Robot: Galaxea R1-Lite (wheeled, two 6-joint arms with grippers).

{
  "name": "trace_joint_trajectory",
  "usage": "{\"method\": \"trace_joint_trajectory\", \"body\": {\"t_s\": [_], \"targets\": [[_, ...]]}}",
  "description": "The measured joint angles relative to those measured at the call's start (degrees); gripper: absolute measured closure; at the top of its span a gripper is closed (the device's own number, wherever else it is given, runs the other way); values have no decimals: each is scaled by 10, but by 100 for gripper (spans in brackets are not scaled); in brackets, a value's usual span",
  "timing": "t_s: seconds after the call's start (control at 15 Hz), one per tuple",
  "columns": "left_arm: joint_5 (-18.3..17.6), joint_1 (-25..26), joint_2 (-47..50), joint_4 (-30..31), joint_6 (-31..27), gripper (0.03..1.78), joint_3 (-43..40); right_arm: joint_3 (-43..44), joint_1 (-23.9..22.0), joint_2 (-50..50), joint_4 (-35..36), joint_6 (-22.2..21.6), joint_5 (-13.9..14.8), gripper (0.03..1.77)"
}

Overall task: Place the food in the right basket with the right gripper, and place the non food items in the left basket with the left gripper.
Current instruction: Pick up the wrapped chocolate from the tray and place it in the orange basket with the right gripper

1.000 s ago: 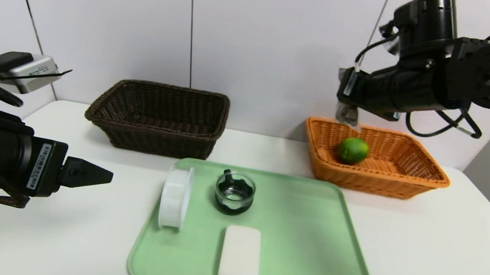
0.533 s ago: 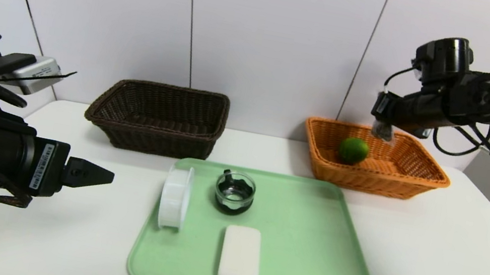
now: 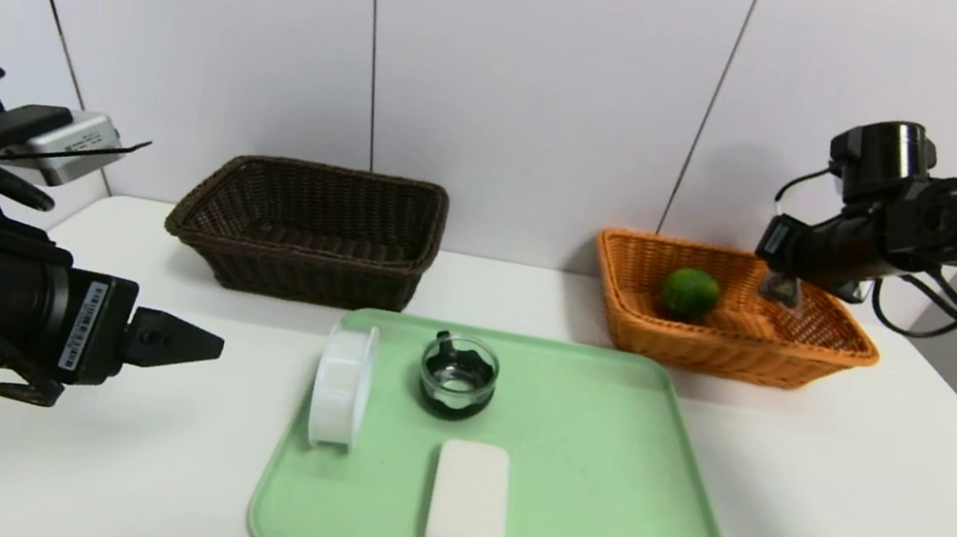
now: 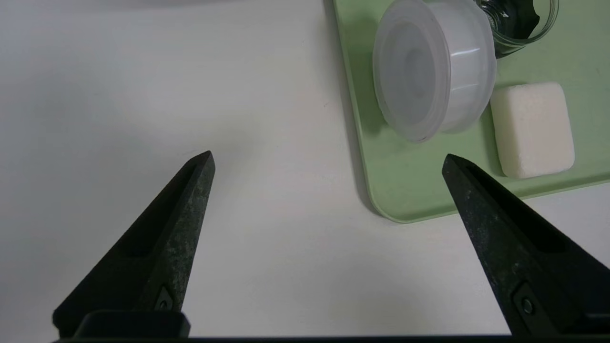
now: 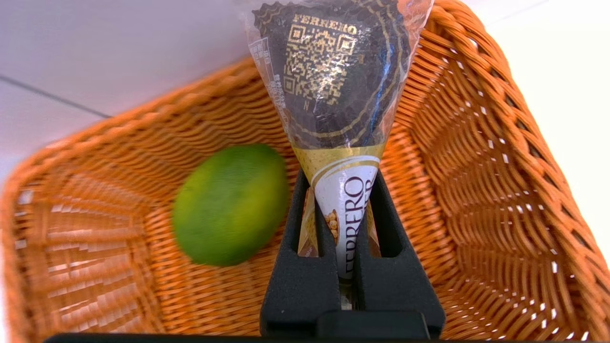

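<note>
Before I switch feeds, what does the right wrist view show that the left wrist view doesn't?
Right wrist only: right gripper shut on the wrapped sweets over the orange basket, the lime inside it.

Left wrist only: left gripper open and holding nothing, the tray with the roll, the cup and the white bar.

Both: a robot gripper with both its fingers in sight. No item or basket appears in both.
</note>
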State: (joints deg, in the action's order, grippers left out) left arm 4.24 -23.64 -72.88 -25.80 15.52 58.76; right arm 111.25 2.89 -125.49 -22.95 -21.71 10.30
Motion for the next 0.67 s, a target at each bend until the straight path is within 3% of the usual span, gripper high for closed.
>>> {"method": "trace_joint_trajectory", "body": {"t_s": [0.13,0.2,0.4,0.67], "targets": [[0,0,-2,0,0,12,0,-4,-3,-9,-9,4,0,167],[0,0,-2,0,0,12,0,-9,-4,-12,-12,11,0,158],[0,0,-2,0,1,12,0,-13,-5,-18,-7,16,3,111],[-1,0,-2,1,2,12,7,-6,-4,-16,-8,34,68,70]]}}
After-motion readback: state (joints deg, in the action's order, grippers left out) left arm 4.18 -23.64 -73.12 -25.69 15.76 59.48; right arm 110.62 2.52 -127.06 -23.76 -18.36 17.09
